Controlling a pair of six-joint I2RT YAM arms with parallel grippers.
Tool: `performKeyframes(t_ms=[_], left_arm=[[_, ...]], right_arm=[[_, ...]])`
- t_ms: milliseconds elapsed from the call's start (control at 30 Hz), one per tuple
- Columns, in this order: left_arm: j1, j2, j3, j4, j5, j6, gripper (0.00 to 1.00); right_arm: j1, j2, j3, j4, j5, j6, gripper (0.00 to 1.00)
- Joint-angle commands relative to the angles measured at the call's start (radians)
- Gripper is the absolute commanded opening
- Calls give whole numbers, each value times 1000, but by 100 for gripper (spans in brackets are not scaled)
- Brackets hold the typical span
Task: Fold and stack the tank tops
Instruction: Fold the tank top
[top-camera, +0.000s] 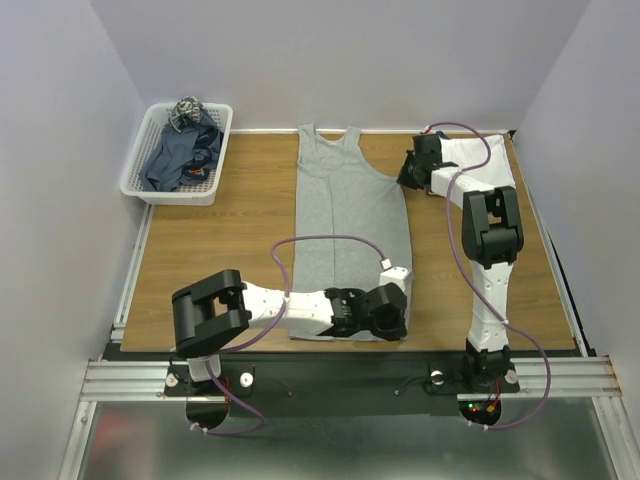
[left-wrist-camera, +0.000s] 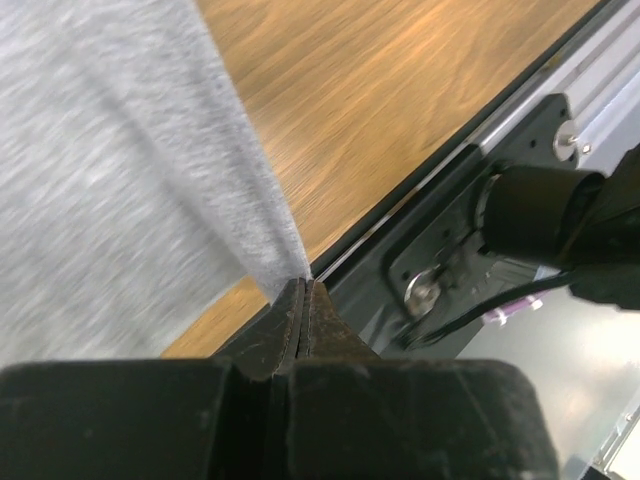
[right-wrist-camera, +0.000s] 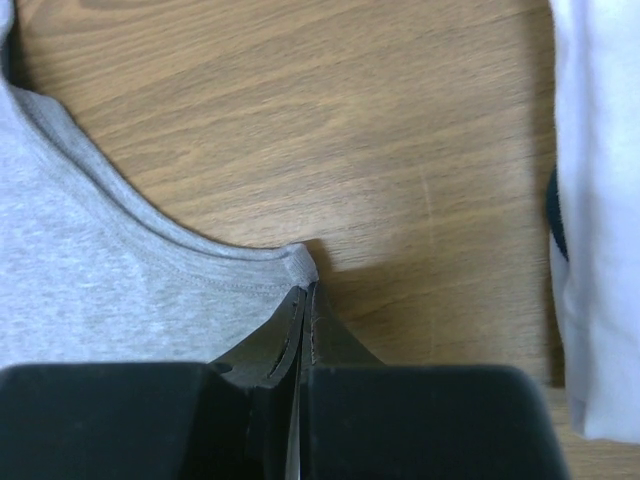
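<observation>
A light grey tank top (top-camera: 350, 220) lies flat and lengthwise in the middle of the wooden table, straps toward the far edge. My left gripper (top-camera: 398, 322) is at its near right hem corner. In the left wrist view the fingertips of this gripper (left-wrist-camera: 305, 285) are shut on the corner of the grey fabric (left-wrist-camera: 120, 180). My right gripper (top-camera: 408, 180) is at the right armhole. In the right wrist view it (right-wrist-camera: 305, 290) is shut on the tip of the grey fabric (right-wrist-camera: 100, 290) below the armhole. Dark blue-grey tank tops (top-camera: 180, 155) lie in the basket.
A white lattice basket (top-camera: 140, 175) stands at the far left corner. White cloth (right-wrist-camera: 600, 200) lies to the right of the right gripper, also seen at the back right under the right arm (top-camera: 475, 150). The black table rail (left-wrist-camera: 440, 230) runs just on the near side of the left gripper.
</observation>
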Motion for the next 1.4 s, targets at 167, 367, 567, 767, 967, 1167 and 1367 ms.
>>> performKeyframes(t_ms=[167, 367, 567, 767, 967, 1167, 1367], left_arm=[[22, -193, -187, 70, -48, -72, 0], [26, -259, -274, 93, -57, -101, 0], [34, -313, -334, 107, -69, -121, 0], [34, -342, -383, 118, -77, -149, 0], [36, -370, -419, 125, -83, -166, 0], [36, -393, -457, 131, -87, -192, 0], [36, -427, -501, 130, -95, -219, 0]], right_arm=[[4, -68, 9, 4, -101, 94, 1], [36, -78, 20, 6, -79, 142, 1], [55, -124, 6, 6, 16, 208, 1], [73, -167, -7, 7, 73, 235, 0], [90, -191, -3, 15, 76, 241, 0], [134, -139, 55, 14, 68, 225, 1], [173, -87, 88, 15, 77, 232, 1]])
